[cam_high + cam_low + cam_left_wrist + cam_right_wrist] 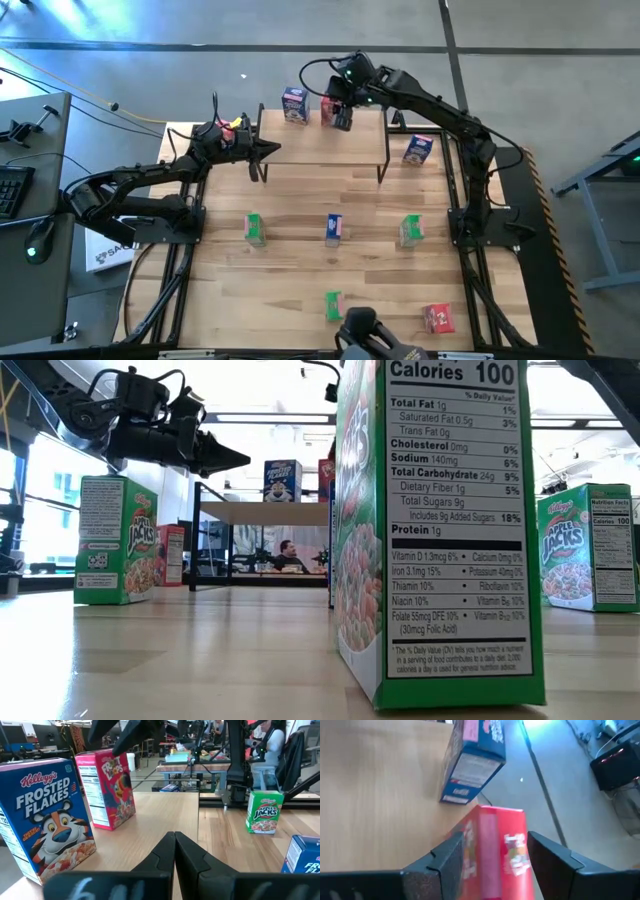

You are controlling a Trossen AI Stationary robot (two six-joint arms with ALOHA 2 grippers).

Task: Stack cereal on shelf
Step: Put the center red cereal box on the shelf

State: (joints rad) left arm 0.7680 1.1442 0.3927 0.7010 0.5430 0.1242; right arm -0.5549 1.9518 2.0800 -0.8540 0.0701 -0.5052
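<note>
Two boxes stand on the shelf (320, 140) at its far edge: a blue box (294, 104) and, just beside it, a red box (329, 110).

My right hand (342, 115) sits over that red box. In the right wrist view the red box (496, 852) is between the two fingers (445, 865), which are spread wider than the box. A gap shows on one side; on the other side I cannot tell whether the finger touches. The blue box (472, 762) stands just past it on the shelf top (375, 790).

My left hand (262, 150) hovers at the shelf's left end, above the top, fingers pressed together with nothing held. In the left wrist view the closed fingers (175, 852) point across the shelf (150, 830), blue box (45, 817) nearest, red box (106, 787) behind it.

On the desk (300, 260):
- a second blue box (418, 150) right of the shelf, near the right arm's base
- a row of three across the middle: green box (256, 229), blue box (334, 229), green box (410, 231)
- near edge: another green box (333, 305) and a red box (438, 318), well apart from the row

Low view: the nearest green box (440, 530) fills the middle, nutrition panel facing the camera. Green boxes stand left (115, 540) and right (590, 545). The shelf (262, 512) is behind, with a blue box (282, 480) on top. The left hand (215, 455) hangs above it.

A person (287, 556) sits in the room beyond.
</note>
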